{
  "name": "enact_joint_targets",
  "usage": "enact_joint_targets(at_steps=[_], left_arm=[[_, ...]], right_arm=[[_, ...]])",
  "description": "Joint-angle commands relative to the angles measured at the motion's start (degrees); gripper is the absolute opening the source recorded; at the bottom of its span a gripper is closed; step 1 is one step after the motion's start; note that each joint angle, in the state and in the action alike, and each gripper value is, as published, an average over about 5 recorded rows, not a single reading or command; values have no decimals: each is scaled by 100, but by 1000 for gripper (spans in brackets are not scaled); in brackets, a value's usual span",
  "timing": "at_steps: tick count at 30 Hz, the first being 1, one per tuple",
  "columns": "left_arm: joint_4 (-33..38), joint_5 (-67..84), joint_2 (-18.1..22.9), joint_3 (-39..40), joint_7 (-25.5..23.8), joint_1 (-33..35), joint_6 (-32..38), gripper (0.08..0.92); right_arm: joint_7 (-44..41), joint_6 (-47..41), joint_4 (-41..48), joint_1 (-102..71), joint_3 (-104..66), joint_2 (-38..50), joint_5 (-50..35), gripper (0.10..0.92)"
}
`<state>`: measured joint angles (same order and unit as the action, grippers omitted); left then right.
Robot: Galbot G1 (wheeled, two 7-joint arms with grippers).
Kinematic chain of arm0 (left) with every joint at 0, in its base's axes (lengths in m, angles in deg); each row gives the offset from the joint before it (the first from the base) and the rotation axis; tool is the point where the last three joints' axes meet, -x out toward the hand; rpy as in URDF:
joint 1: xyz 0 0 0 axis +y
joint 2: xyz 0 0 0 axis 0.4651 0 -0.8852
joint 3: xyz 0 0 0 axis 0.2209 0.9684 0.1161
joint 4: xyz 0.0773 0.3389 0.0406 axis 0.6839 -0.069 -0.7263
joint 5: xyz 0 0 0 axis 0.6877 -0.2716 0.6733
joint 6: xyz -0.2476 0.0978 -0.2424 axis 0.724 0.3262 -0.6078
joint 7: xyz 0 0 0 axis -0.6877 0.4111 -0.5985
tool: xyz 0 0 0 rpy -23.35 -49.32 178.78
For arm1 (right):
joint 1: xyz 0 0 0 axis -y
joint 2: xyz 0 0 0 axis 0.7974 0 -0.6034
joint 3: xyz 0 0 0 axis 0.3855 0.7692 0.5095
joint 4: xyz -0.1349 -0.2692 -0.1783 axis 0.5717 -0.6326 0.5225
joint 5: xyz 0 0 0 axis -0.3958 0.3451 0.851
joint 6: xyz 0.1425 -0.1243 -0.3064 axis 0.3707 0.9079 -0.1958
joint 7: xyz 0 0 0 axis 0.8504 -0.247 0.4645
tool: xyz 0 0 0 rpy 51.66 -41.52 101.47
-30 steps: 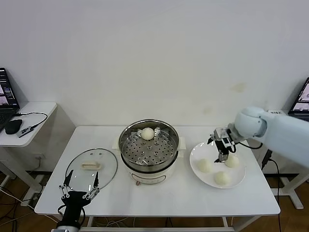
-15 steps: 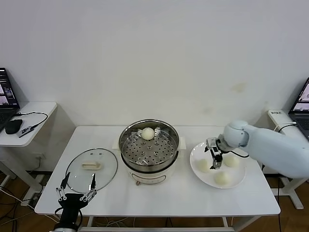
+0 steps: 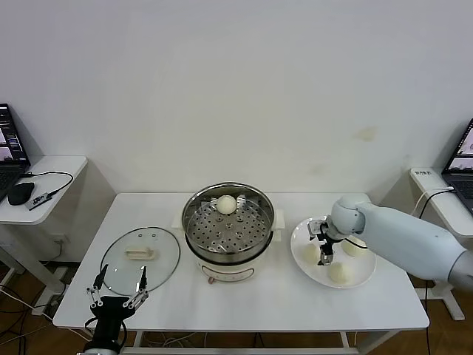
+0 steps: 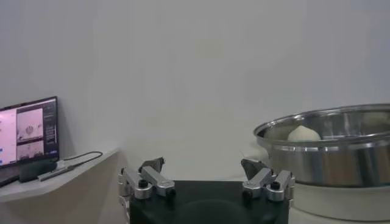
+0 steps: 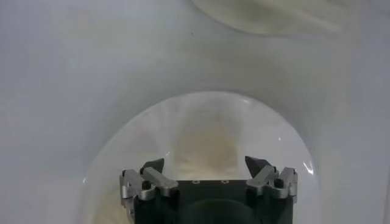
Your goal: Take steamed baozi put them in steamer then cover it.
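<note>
One baozi [image 3: 226,204] lies at the back of the steamer [image 3: 228,238] in the table's middle. Three more baozi sit on the white plate [image 3: 297,238] to its right: one on the left [image 3: 310,254], one at the back right [image 3: 355,247], one in front [image 3: 341,273]. My right gripper [image 3: 323,248] is down over the left baozi [image 5: 210,137], open, with a fingertip [image 5: 155,165] on either side above it. The cover [image 3: 140,256] lies flat on the table left of the steamer. My left gripper [image 3: 117,289] waits open at the table's front left edge.
The left wrist view shows the steamer [image 4: 329,152] with its baozi [image 4: 303,134] beyond my left gripper [image 4: 204,167]. A side table with a laptop [image 3: 9,144] and a mouse [image 3: 20,194] stands far left. Another laptop [image 3: 464,151] is far right.
My right gripper has come down over the left baozi, with little sideways movement. The left gripper sank slightly.
</note>
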<state>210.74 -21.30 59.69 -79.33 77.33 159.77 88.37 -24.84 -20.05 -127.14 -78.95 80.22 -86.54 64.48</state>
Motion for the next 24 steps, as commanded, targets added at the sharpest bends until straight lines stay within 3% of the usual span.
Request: enact_joint_targets(at_steps=[1,14,24], left_arm=[[6,-2,-2,2,-4,-3,1,823],[51,-10,14,11,-2,6,31,823],[138,-12,-5,34,-7,6,30,823]], right_arm=[[8,11,269,-216,-160,-117,180,764],[-74,60,287,-12,-242,-122,98,598],[-359,-84,-324,952,52,284,-453,582]])
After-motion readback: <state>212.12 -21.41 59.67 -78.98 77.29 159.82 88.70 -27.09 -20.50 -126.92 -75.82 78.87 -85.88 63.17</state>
